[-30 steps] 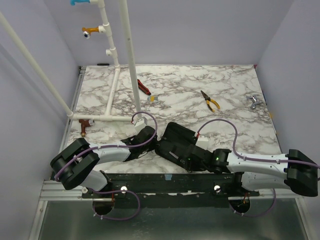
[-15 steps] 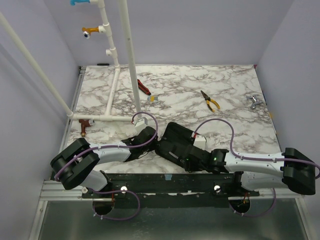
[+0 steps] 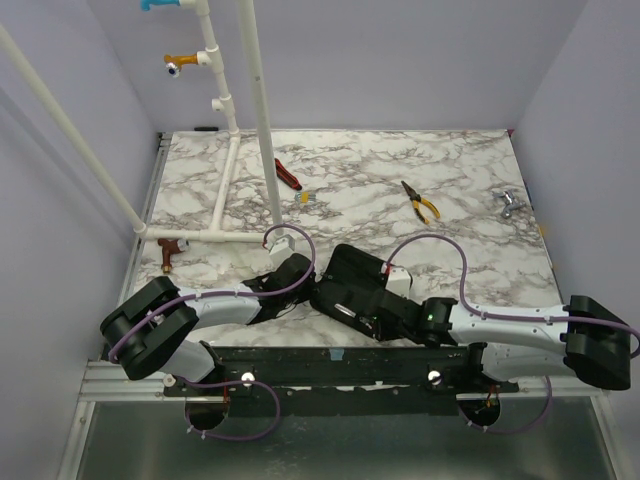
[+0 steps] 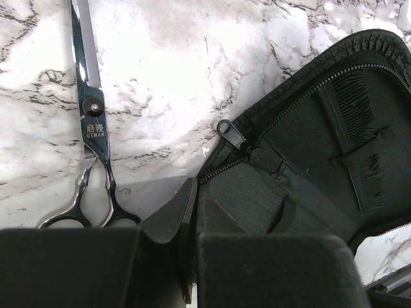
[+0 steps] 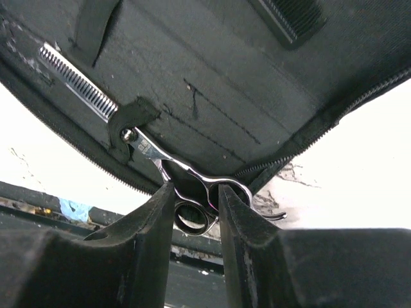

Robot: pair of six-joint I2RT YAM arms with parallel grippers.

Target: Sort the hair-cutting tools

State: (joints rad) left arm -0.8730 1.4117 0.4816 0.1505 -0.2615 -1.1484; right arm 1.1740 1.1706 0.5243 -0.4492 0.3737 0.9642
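marble worktop (image 3: 460, 170) carries an open black case (image 5: 225, 77); right end effector (image 5: 196, 196) is closing on strapped scissors (image 5: 186, 176), left end effector (image 4: 192, 199) pinches the case rim. forcing them could snag the strap (image 5: 128, 119) and drag the case.

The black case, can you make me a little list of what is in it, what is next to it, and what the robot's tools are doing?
black case: open, lying on the marble table
inside it: black comb; toothed scissors tucked under a strap
beside it: plain scissors lying on the table
left tool: shut on the black case's edge
right tool: closing on the toothed scissors' rings
far off: yellow pliers, red-and-black tool
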